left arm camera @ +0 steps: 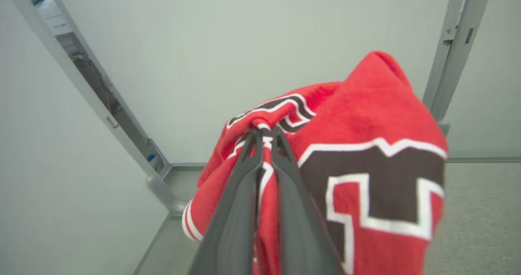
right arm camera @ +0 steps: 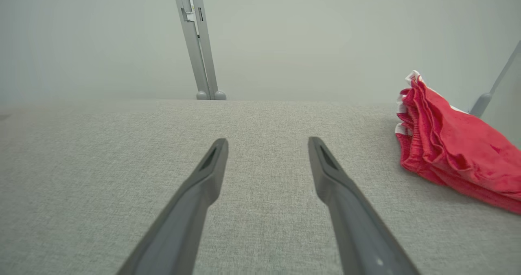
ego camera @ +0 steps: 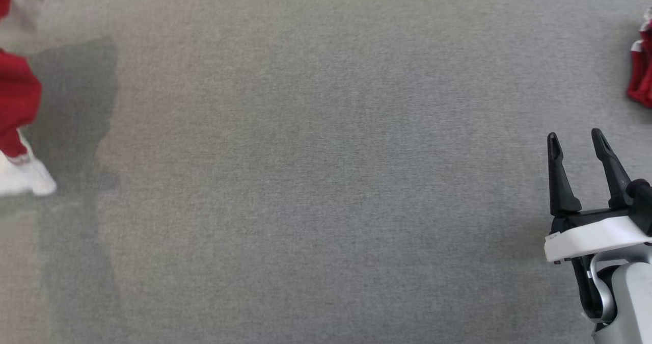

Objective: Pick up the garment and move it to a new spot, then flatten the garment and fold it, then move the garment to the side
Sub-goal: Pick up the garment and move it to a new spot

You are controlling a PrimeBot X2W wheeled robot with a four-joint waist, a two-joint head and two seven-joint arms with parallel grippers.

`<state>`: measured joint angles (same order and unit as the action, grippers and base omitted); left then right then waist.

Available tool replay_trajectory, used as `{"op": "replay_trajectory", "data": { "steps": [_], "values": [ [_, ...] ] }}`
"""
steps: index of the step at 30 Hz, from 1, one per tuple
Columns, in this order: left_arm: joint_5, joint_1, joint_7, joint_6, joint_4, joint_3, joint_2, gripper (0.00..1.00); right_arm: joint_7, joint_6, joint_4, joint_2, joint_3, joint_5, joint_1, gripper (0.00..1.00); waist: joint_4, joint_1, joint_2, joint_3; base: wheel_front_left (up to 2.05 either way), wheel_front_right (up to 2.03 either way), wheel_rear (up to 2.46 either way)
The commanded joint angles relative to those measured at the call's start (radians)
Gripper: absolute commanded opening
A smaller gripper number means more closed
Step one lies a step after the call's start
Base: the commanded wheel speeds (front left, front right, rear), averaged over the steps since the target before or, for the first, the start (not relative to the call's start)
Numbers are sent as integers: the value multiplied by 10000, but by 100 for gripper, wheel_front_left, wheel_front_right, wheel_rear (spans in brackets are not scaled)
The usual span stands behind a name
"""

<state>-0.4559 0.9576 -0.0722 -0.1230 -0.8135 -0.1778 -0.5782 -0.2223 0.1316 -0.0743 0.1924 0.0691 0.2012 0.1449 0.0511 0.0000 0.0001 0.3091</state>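
Note:
The garment [left arm camera: 366, 116] is red with black-and-white lettering. It hangs bunched and lifted off the table, and my left gripper [left arm camera: 266, 130] is shut on a fold of it. In the head view the garment [ego camera: 18, 99] shows blurred at the far left edge, red above and white below, casting a shadow on the grey surface. My right gripper [ego camera: 575, 139] stands open at the lower right, low over the bare table [ego camera: 326, 181]. In the right wrist view my right gripper [right arm camera: 266, 144] has nothing between its fingers.
A second red cloth with white trim [right arm camera: 452, 144] lies folded at the table's right edge [ego camera: 642, 74], just right of my right gripper. Grey frame posts [right arm camera: 197, 42] stand behind the table, with pale walls beyond.

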Motion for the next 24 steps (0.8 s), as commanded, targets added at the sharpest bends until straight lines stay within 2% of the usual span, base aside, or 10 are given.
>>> {"op": "replay_trajectory", "data": {
  "steps": [1, 9, 18, 24],
  "values": [
    [122, 270, -135, 51, 307, -103, 4, 0, -94, -19, -109, -57, 32, 110, -86, 100, -366, 0, -1, -293, 0, 0, 0],
    [538, 1009, 15, 41, 2214, -720, 296, 0, -336, -19, -651, -509, -81, 183, 5, 100, -1382, 0, -1, -581, 0, 0, 0],
    [588, 1213, 835, 186, 4324, -1374, 989, 0, -426, -20, -1080, -942, -205, 323, 128, 100, -2822, 0, -1, -680, 0, 0, 0],
    [528, 756, 1014, 345, 5036, -1812, 1539, 0, -425, -20, -1012, -1126, -150, 411, 123, 100, -3391, 0, -1, -649, 0, 0, 0]
  ]
}}
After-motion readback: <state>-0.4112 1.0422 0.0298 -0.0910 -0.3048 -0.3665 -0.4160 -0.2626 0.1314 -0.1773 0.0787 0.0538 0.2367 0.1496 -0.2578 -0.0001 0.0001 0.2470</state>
